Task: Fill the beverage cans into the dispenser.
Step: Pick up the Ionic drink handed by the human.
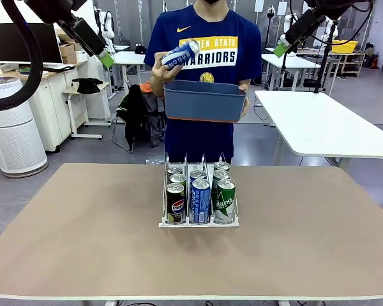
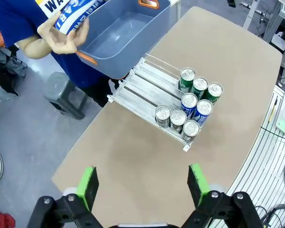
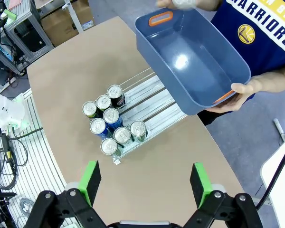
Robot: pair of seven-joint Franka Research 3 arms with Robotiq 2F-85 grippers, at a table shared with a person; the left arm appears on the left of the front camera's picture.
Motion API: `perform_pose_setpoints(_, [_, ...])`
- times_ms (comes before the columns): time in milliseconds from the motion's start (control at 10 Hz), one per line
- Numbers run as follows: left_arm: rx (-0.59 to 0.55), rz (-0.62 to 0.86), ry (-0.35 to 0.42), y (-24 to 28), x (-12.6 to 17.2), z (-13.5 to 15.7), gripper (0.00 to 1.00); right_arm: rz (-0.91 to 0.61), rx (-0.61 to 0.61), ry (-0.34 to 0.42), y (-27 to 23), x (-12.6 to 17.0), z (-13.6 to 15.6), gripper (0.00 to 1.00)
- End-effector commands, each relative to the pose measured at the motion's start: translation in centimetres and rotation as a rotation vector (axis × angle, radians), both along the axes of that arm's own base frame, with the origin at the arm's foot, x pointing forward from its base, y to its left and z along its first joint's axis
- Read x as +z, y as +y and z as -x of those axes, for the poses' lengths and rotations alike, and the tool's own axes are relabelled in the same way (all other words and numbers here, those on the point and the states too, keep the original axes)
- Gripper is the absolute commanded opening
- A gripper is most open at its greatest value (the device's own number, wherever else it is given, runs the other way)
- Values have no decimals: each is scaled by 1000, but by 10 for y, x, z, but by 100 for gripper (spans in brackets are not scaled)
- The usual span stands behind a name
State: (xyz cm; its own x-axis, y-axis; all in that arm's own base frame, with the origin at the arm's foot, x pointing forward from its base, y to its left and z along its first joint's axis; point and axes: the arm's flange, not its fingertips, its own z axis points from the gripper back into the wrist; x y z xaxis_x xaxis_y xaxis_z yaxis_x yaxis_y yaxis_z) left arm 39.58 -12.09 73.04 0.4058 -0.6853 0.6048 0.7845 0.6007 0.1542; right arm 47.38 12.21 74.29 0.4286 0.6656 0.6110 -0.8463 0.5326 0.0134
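Table (image 1: pixel 83 242): dispenser (image 1: pixel 198 223) well below left end effector (image 2: pixel 142 169) and right end effector (image 3: pixel 144 166), both wide.

Grey floor (image 1: pixel 102 153); white tables (image 1: pixel 325 121); white air purifier (image 1: pixel 13 134); dark monitor (image 1: pixel 22 41); clothes-draped chair (image 1: pixel 134 118)

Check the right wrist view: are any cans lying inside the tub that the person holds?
No, the tub shows only its bare blue-grey floor, with nothing lying inside it.
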Motion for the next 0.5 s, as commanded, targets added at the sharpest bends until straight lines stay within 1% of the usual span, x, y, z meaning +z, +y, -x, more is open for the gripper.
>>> perform_pose_setpoints(0, [2, 1, 3, 3, -2, 1, 100, -10, 11, -8, -1, -1, 1, 100])
perform_pose_setpoints(400, [2, 1, 3, 3, -2, 1, 100, -10, 11, -8, -1, -1, 1, 100])
